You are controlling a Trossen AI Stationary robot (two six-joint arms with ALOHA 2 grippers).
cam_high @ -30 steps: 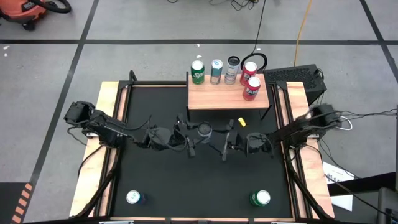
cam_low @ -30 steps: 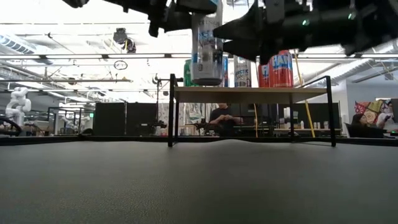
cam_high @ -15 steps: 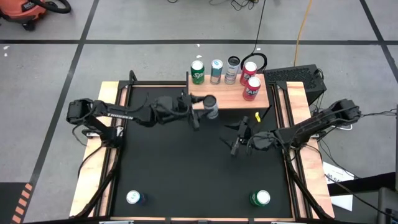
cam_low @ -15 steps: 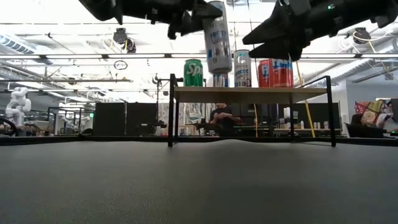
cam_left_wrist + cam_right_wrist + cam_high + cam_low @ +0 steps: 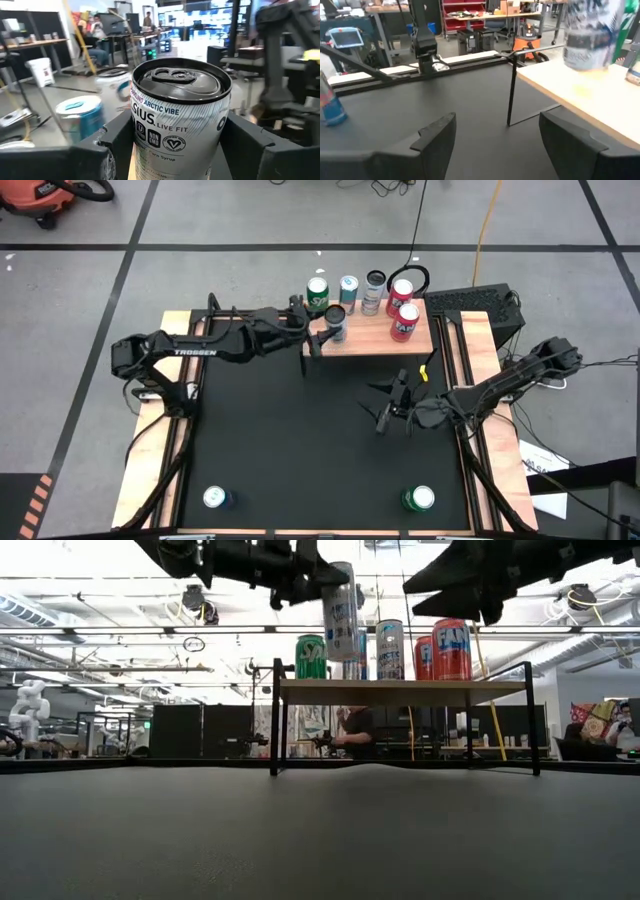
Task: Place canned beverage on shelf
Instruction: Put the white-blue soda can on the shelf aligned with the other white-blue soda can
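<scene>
White can (image 5: 335, 322) (left fingers (image 5: 112, 150) clamped) now hangs over the shelf (image 5: 372, 340).

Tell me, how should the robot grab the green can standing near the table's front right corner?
Grip the green can around its round middle, coming in level from the side. It stands upright with open tabletop all around. The open right end effector is nearest.

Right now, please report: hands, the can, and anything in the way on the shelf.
Left hand shut on white can, above shelf front left. Right hand open, over table. Five cans along shelf back; green can nearest.
</scene>
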